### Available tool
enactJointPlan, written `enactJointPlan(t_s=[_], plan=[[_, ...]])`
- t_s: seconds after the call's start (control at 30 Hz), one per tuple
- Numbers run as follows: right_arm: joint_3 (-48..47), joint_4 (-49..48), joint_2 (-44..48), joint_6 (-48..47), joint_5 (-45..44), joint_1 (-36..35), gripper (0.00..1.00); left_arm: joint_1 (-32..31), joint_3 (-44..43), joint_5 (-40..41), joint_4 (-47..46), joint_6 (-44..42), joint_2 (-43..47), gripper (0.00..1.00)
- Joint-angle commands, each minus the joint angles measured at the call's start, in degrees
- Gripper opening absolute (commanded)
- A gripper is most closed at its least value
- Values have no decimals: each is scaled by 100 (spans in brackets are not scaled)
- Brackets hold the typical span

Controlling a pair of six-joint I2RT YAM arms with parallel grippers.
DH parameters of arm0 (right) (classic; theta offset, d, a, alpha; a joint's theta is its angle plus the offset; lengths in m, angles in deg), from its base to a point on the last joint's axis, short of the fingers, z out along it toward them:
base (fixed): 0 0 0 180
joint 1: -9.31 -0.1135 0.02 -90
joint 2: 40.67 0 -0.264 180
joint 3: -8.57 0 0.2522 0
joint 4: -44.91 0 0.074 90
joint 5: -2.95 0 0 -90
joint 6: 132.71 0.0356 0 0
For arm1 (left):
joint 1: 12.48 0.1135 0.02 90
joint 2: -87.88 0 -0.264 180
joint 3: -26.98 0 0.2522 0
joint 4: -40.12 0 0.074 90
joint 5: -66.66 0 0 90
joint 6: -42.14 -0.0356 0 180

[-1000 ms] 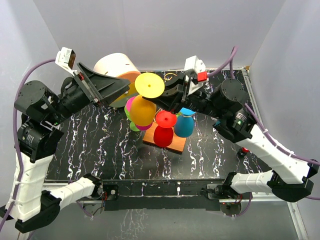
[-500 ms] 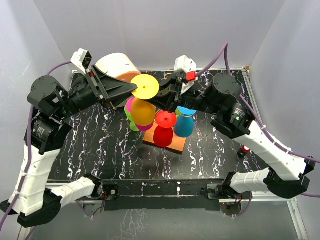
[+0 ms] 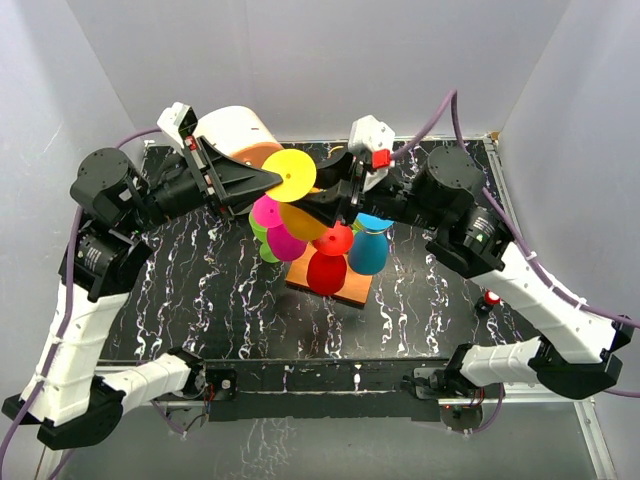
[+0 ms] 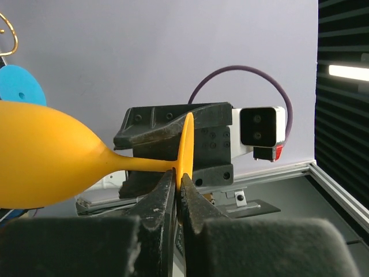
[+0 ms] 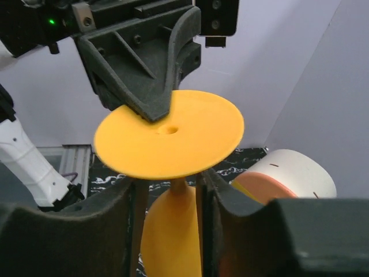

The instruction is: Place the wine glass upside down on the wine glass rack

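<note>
We had the wine glass [image 3: 291, 176] above the wine glass rack [image 3: 349, 291], bowl pointing down toward it, foot uppermost. The left tool [image 4: 177, 189] clenched the foot's rim; the right tool [image 5: 169, 199] stood parted around the stem, not gripping.

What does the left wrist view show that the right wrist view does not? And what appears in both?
Only the left wrist view: a blue disc and a gold curl of the wine glass rack, with the yellow wine glass side-on. Only the right wrist view: the cream-and-orange drum box, and the right gripper open around the stem. Both: that glass, its foot pinched at the rim by the left gripper.
</note>
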Motion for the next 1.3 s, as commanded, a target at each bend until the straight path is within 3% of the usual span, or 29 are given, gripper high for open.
enactJointPlan(t_s=[0.0, 0.13, 0.3, 0.4, 0.57, 0.77, 1.17, 1.27], plan=[[115, -851, 382, 147, 45, -49, 45, 9, -435, -36, 33, -135, -123, 0], [379, -1084, 659, 118, -230, -47, 67, 10, -566, 113, -137, -107, -180, 0], [868, -1323, 1107, 100, -860, -49, 80, 12, -1018, 644, 123, -785, -388, 0], [1316, -1459, 1467, 146, -1178, -49, 82, 9, -1257, 1123, 574, -1464, -559, 0], [1928, -1618, 2056, 395, -1491, -49, 83, 10, -1273, 1644, 473, -2104, -672, 0], [2280, -1531, 2460, 689, -1367, -49, 83, 8, -1389, 2724, 942, -2838, -780, 0], [2914, -1425, 2907, 1067, -1664, -49, 83, 48, -1269, 3273, 1140, -3155, -1054, 0], [3026, -1399, 2996, 1151, -1735, -49, 83, 130, -1058, 2991, 970, -3108, -1096, 0]])
